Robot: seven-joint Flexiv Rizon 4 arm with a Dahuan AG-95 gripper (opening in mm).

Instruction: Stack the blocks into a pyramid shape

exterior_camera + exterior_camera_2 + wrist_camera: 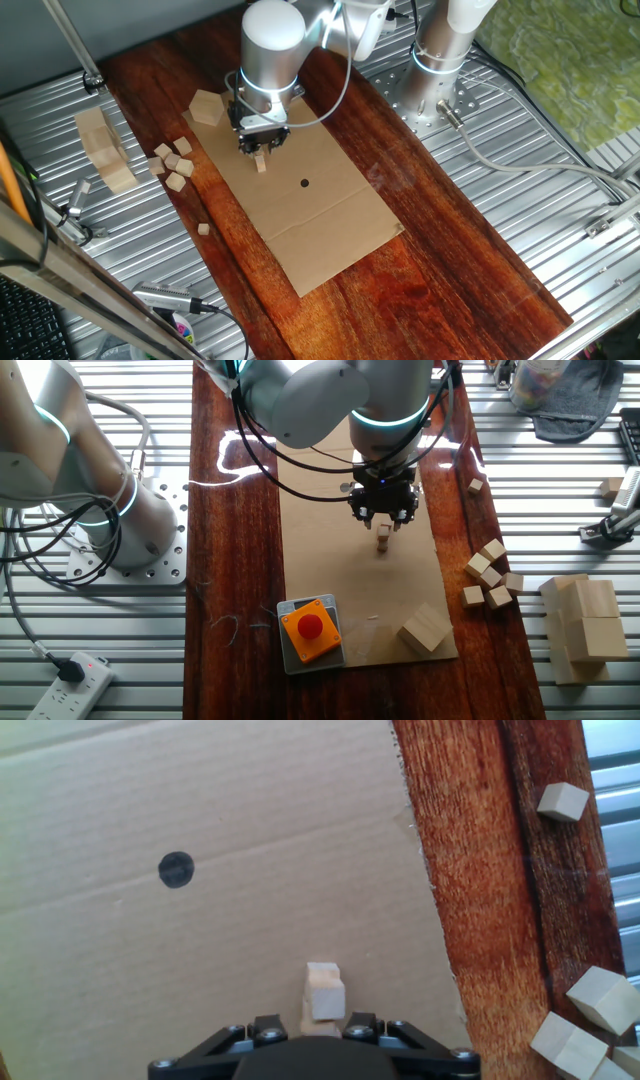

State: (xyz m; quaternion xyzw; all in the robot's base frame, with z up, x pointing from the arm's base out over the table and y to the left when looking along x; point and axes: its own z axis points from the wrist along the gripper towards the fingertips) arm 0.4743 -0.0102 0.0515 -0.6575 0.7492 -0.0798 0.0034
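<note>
A small pile of pale cubes (261, 163) stands on the cardboard sheet (320, 225), looking like one block on top of another (383, 540). My gripper (262, 143) hangs right above the pile (323, 995), open, with its fingers apart on either side of the top cube and a gap wider than the cube. It grips nothing. More loose blocks (174, 162) lie in a cluster on the dark wood left of the cardboard, and they show at the right edge of the hand view (603, 1001). One block (204, 229) lies alone nearer the front.
A large wooden cube (207, 107) rests at the cardboard's far corner. Large pale wooden slabs (104, 150) sit on the metal table to the left. A red button box (310, 628) sits by the cardboard edge. A black dot (176, 869) marks the cardboard.
</note>
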